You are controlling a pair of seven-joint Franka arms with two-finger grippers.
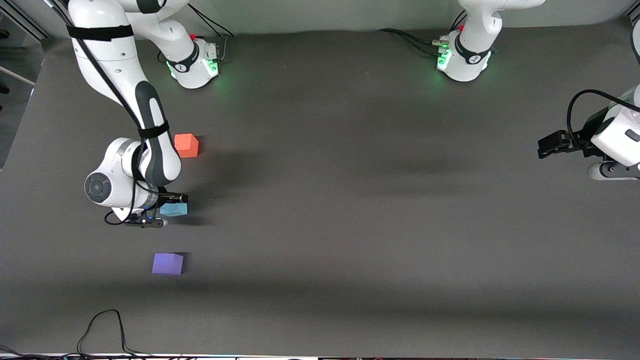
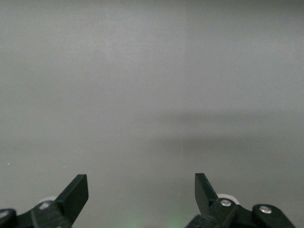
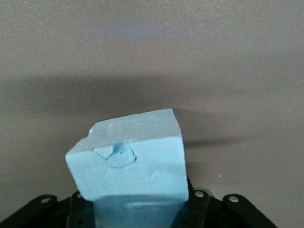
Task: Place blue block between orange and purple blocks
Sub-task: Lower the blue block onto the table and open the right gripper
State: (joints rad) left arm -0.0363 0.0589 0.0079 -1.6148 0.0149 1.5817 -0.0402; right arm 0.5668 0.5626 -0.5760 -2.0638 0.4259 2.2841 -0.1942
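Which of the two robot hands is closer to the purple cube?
The right. The right gripper holds the blue block over the table between the orange block and the purple cube. The left gripper waits, open, at the left arm's end of the table.

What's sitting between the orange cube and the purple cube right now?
In the front view, the blue block sits between the orange block and the purple block, gripped by the right pincer.

arms (image 1: 150, 125): white, grey joints | black cables (strapped on) | bases lit green
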